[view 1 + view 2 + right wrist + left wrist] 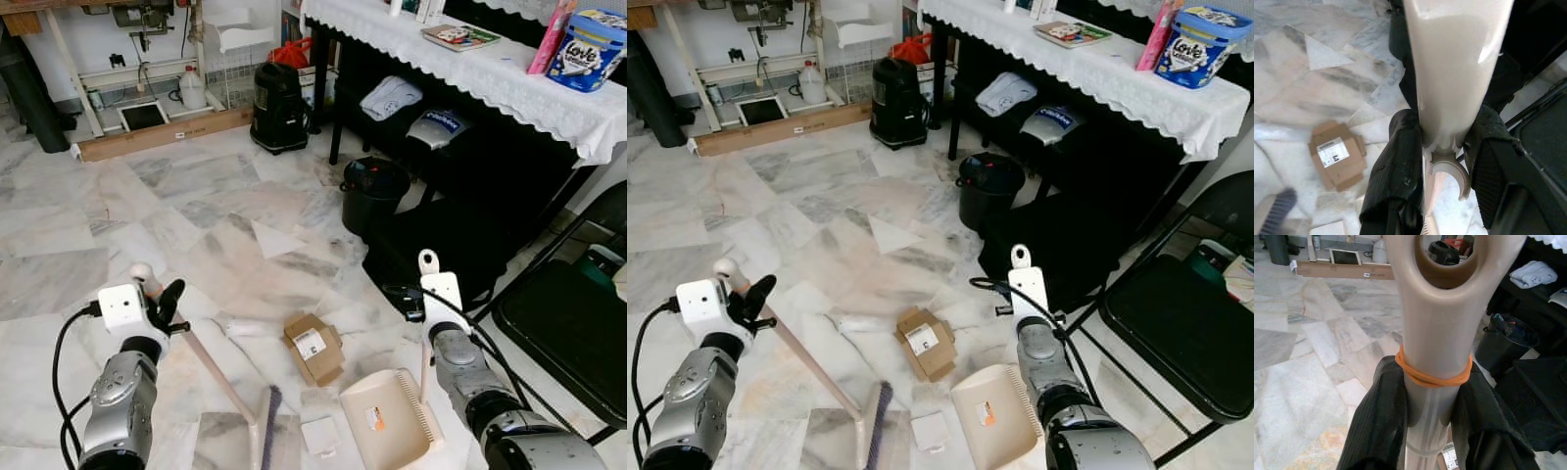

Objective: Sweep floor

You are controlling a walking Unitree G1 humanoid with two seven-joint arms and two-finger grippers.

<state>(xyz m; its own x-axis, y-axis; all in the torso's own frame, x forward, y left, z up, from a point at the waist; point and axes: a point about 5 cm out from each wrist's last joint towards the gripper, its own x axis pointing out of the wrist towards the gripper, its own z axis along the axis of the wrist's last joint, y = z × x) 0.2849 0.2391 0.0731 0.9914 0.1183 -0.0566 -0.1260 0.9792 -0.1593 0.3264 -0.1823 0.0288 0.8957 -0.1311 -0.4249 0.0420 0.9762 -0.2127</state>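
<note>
My left gripper (165, 304) is shut on the top of a beige broom handle (206, 362), just below an orange rubber band (1433, 377). The handle slants down to the dark brush head (267, 411) on the marble floor. My right gripper (1442, 164) is shut on the upright cream handle (428, 264) of a beige dustpan (384, 421), which rests on the floor just right of the brush. A flattened cardboard box (313, 346) lies between the two arms. A white scrap (320, 435) sits by the brush, and a crumpled white piece (240, 325) lies left of the box.
A black bin (372, 192) and a black bag (441, 245) stand ahead on the right, under a table with a white lace cloth (490, 73). A black folding chair (573, 333) is close on my right. A black vacuum (279, 106) and a long cardboard box are further back.
</note>
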